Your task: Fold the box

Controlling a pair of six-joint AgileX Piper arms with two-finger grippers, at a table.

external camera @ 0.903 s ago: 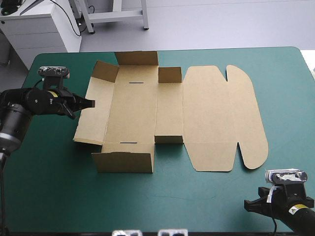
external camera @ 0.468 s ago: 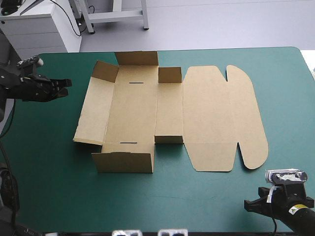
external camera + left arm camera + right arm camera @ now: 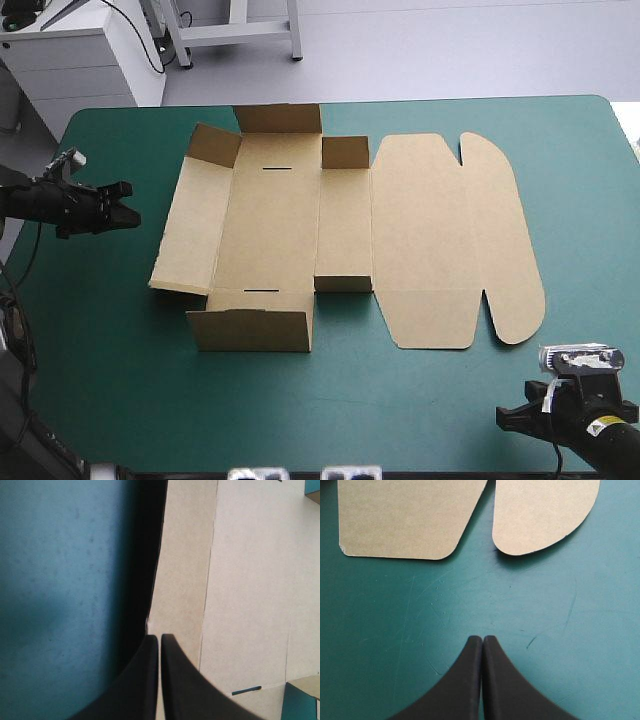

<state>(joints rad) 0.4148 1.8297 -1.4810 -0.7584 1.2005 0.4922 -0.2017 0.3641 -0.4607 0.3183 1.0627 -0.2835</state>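
Observation:
The brown box [image 3: 270, 230] lies in the middle of the table as a cut sheet. Its far and near end flaps and its left wall stand partly raised, and the lid with two rounded flaps lies flat to the right. My left gripper [image 3: 128, 203] hovers left of the box's left wall, apart from it, shut and holding nothing. In the left wrist view its tips [image 3: 160, 636] point at the box [image 3: 240, 580]. My right gripper [image 3: 503, 416] rests near the table's front right corner, shut and empty. In the right wrist view the right gripper [image 3: 482, 638] has the lid's rounded flaps [image 3: 410, 515] lying ahead of it.
Teal-green cover [image 3: 400, 400] stretches between the box and the table's front edge, and a strip of it lies left of the box. A white cabinet [image 3: 70, 60] stands beyond the table's far left corner.
My left gripper has drawn back to the left from the box's left wall, where its tips stood earlier. The box and the right arm have not moved.

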